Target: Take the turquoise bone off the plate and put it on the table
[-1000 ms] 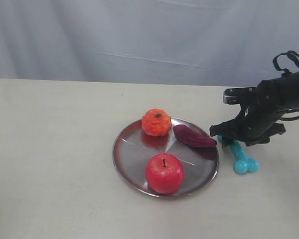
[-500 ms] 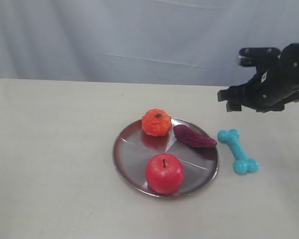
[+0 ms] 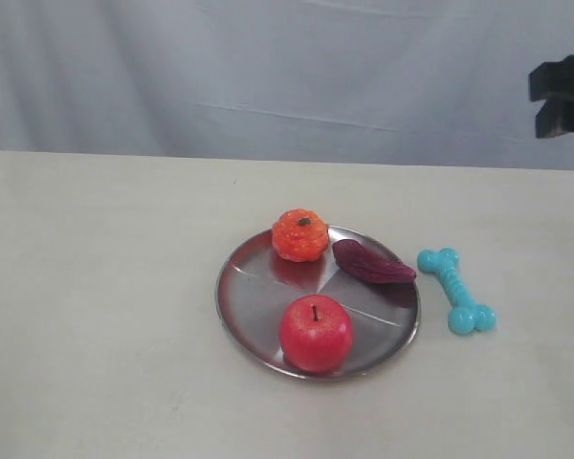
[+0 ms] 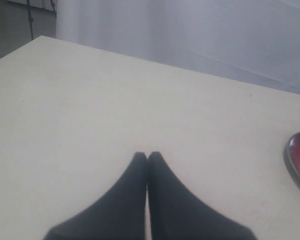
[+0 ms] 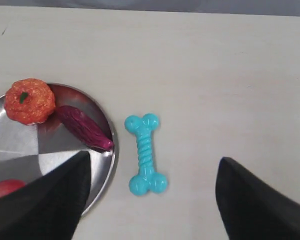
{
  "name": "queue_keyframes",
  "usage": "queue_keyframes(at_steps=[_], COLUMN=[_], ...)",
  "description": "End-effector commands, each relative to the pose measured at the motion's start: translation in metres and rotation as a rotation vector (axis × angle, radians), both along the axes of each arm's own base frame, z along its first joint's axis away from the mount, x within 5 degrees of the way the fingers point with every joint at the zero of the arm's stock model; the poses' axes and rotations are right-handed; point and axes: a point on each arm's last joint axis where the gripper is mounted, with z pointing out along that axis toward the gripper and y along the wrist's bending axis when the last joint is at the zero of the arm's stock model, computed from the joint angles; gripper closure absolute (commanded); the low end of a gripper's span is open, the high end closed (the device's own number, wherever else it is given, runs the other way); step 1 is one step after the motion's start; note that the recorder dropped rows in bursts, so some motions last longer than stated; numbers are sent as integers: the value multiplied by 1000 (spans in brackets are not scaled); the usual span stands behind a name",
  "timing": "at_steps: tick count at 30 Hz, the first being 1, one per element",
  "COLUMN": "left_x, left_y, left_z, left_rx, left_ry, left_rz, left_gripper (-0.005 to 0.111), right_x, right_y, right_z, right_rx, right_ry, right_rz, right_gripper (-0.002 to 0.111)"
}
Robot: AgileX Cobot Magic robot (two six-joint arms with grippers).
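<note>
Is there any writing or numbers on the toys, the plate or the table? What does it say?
None: no words, labels, brands, numbers or signs can be read in any view.
The turquoise bone, plate, red apple, orange fruit, purple piece and table all look plain and unmarked.

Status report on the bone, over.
Left gripper shut, right gripper open, both empty. Bone on table, beside plate. Nothing blocks it.
</note>
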Motion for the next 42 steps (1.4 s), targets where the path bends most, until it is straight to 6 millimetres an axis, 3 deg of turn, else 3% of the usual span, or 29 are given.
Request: queue_keyframes(at_steps=[1,11,17,22,24,28,31,36,42], left_x=[0,0,0,0,0,0,0,0,0], left_y=[0,0,0,0,0,0,0,0,0], left_z=[0,0,0,0,0,0,0,0,0], left_rx=[-1,-1,-1,-1,-1,-1,-1,-1,-1], left_ry=[-4,-4,-4,-4,-4,-4,-4,-4,-4], left_rz=[2,2,2,2,2,2,2,2,2], left_gripper=[107,107,107,107,107,107,107,107,107], right_x=[-47,-136,-191,-227,-234,-236,-236,-224,-204], right_y=[16,50,73,89,94,100,98,89,80], right_z=[28,58,62,39,24,6,5,28,5], right_rx=[78,125,145,173,210,281,238,88,5], right_ry=[-53,-126,-290,-360,-362,-367,-377,-677,-696], right_rz=[-11,97,170,225,247,272,280,262,258], right_gripper=[42,45,70,95,109,109,109,109,109])
